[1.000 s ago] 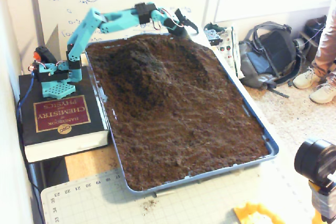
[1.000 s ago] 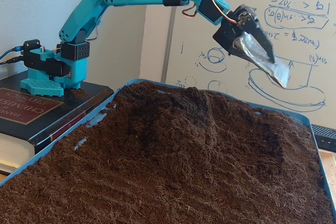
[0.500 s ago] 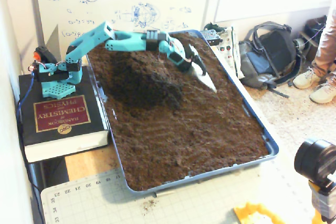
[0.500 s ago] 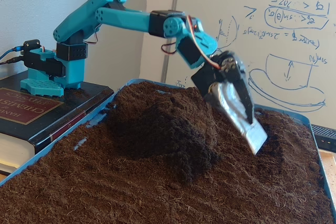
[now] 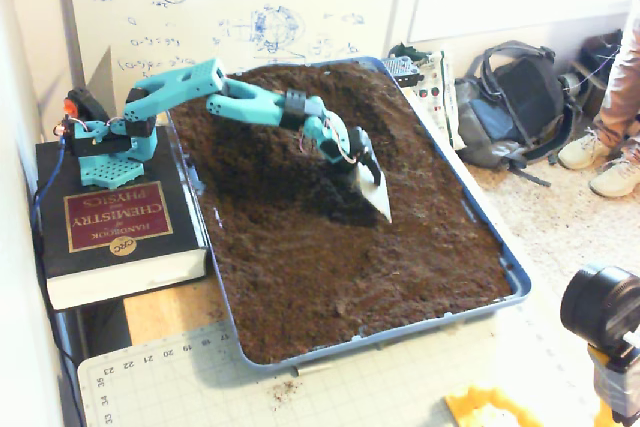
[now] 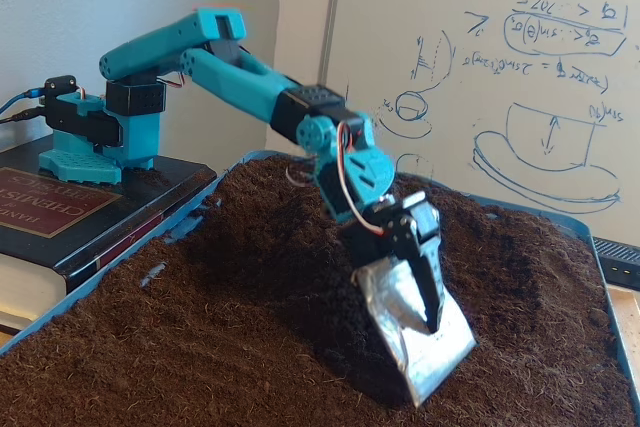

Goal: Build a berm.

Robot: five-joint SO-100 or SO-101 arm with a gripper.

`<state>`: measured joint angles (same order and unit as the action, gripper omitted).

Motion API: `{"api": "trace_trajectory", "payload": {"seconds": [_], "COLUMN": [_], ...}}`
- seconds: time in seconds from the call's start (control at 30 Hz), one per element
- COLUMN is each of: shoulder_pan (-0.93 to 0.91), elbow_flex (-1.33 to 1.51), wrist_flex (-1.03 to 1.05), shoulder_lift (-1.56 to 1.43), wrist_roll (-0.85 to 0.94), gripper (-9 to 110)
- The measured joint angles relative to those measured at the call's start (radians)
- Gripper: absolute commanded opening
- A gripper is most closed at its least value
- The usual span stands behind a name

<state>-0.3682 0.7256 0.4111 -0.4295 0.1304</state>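
The berm [image 5: 255, 162] is a dark raised mound of loose soil in the far left part of the blue tray [image 5: 520, 279]; the low fixed view shows the berm [image 6: 255, 247] behind and left of the arm. My teal arm reaches out low over it. The gripper [image 5: 380, 197] carries a silver foil-covered blade and points down at the soil just right of the mound. In the low view the gripper [image 6: 430, 352] has its black finger lying flat on the blade, shut, and the blade's lower edge touches the soil.
The arm's base stands on a thick chemistry book [image 5: 110, 217] left of the tray. A backpack [image 5: 510, 97] and a person's feet are at the right. A black camera [image 5: 600, 307] sits at the front right and a cutting mat [image 5: 200, 377] in front.
The arm swung from high over the tray's far edge down and forward. The blade now rests on the soil at the mound's right foot.
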Motion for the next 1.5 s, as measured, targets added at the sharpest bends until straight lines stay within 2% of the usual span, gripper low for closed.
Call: {"api": "trace_trajectory", "payload": {"seconds": [0.3,0.57,0.93,1.13,1.5], "shoulder_pan": [0.000,0.020,0.052,0.072,0.097], "elbow_flex": [0.000,0.092,0.410,0.529,0.531], "wrist_flex": [-0.252,-0.250,-0.224,-0.127,0.114], "shoulder_lift": [0.101,0.100,-0.147,-0.264,-0.345], "wrist_roll": [-0.144,-0.150,-0.155,-0.155,-0.155], "gripper": [0,0,0,0,0]}}
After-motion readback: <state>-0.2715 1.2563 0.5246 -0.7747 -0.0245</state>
